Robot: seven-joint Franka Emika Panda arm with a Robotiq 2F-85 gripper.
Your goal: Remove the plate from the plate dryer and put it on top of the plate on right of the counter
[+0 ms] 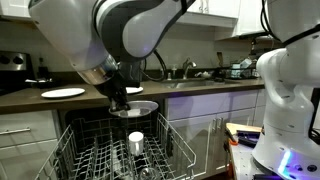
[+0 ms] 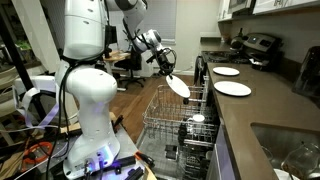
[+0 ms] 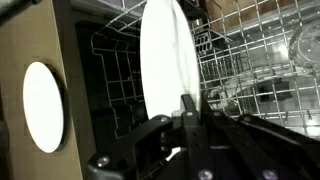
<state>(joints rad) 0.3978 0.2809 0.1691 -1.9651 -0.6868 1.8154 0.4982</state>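
My gripper is shut on the rim of the pale plate and holds it lifted above the wire plate dryer. In an exterior view the gripper holds the plate tilted over the rack. In the wrist view the plate stands at a slant between my fingers. Two white plates lie on the dark counter: a smaller-looking far one and a wider near one. One counter plate shows left of the arm.
A small white cup stands among the rack tines and also shows in an exterior view. A sink is set in the counter. My white robot base stands beside the rack. A white plate shows at the wrist view's left.
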